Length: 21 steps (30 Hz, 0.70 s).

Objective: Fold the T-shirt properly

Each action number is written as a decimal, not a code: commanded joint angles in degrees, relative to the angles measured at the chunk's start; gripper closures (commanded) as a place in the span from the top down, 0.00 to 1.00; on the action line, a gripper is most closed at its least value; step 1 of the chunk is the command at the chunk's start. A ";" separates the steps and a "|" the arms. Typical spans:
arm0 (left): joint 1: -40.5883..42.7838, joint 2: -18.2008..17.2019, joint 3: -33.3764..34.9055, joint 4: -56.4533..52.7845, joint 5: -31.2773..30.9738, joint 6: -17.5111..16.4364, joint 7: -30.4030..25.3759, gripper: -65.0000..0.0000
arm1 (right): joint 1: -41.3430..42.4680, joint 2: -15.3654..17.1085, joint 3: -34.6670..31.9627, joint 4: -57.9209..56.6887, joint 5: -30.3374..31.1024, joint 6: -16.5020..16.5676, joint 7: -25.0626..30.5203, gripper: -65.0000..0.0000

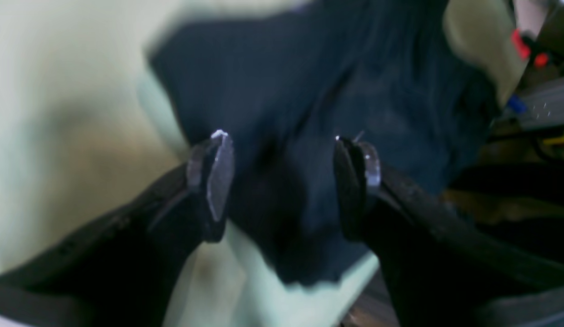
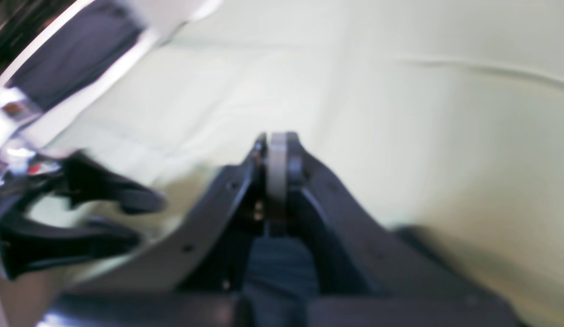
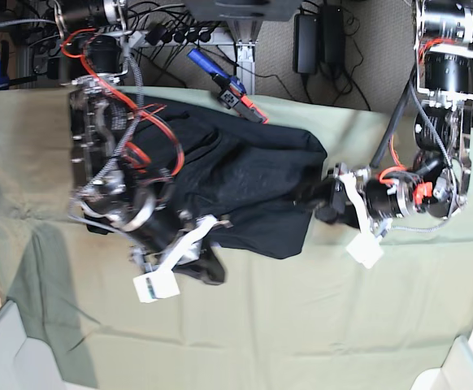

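Observation:
The black T-shirt (image 3: 245, 179) lies bunched in the middle of the pale green cloth sheet (image 3: 301, 325). My left gripper (image 3: 310, 199) reaches in from the right to the shirt's right edge. In the left wrist view it (image 1: 285, 138) is open, its fingers wide apart above the dark T-shirt (image 1: 286, 81), with nothing gripped between them. My right gripper (image 3: 208, 268) sits over the middle of the shirt's lower edge. The right wrist view shows it (image 2: 277, 136) shut, fingertips pressed together over bare green sheet (image 2: 400, 113). Whether cloth is pinched there I cannot tell.
A blue and red clamp (image 3: 232, 89) and several cables lie at the table's back edge. Grey bins stand at the front left (image 3: 17, 349) and front right (image 3: 464, 366) corners. The green sheet covers nearly the whole table.

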 commanded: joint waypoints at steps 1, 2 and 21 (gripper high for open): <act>-0.15 -0.35 -0.20 0.98 -2.34 -1.70 -0.66 0.59 | 1.84 -0.68 -1.70 -0.66 -0.85 4.66 1.09 0.00; 0.87 -0.33 -0.20 1.09 -2.80 -1.70 -0.28 0.59 | 2.51 -1.18 -3.72 -2.25 -2.03 4.63 1.11 0.00; 9.97 -0.31 -0.20 1.51 -4.13 -2.99 0.24 0.59 | 13.16 -1.42 -9.73 -29.35 -14.08 4.61 9.29 0.00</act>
